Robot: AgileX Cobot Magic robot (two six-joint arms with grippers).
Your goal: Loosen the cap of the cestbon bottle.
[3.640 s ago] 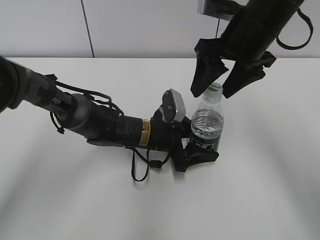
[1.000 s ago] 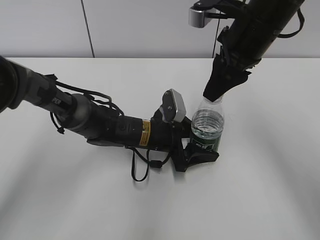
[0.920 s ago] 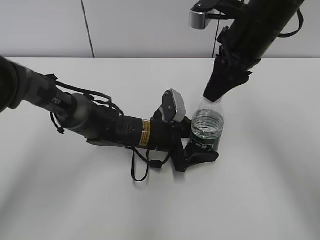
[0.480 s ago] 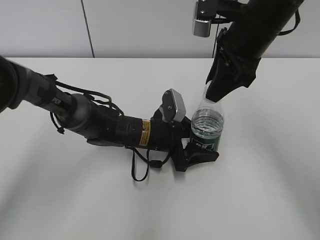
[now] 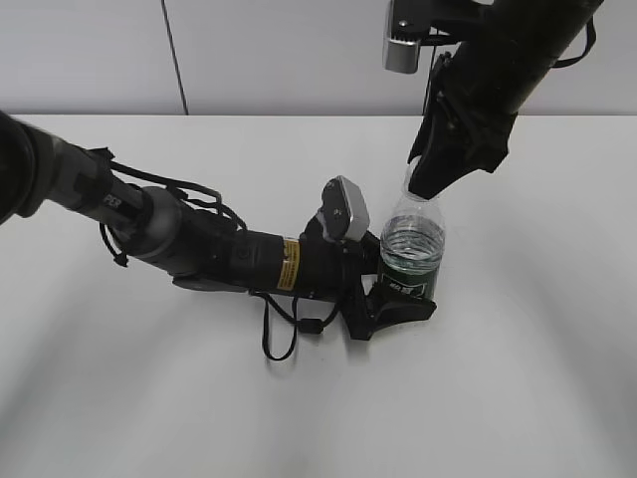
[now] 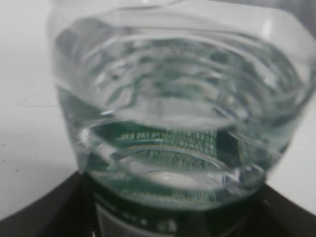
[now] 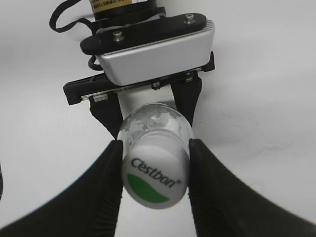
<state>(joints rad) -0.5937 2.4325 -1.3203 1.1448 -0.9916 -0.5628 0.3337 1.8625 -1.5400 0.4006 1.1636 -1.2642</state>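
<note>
Right claw (image 7: pixel 154 173): comes down from above, its two dark fingers (image 7: pixel 98 192) pressed against opposite sides of the cap (image 7: pixel 154 178), pinching it. Cap's printed top faces straight up into the wrist camera, so the claw's approach line runs along the bottle's long axis. That is the relation a twist depends on: turning about the wrist should turn the cap about its own thread, judging by the alignment.

Left claw (image 5: pixel 398 294): low, reaching in sideways, spread wide around the lower body of the cestbon bottle (image 5: pixel 411 247) at the green label band, one finger each side, holding it upright. Its wrist view shows only bottle wall, very close.

Bottle stands on the white tabletop (image 5: pixel 518 378), right of centre.

Judgement: body braced, cap gripped, loosening turn is next.
</note>
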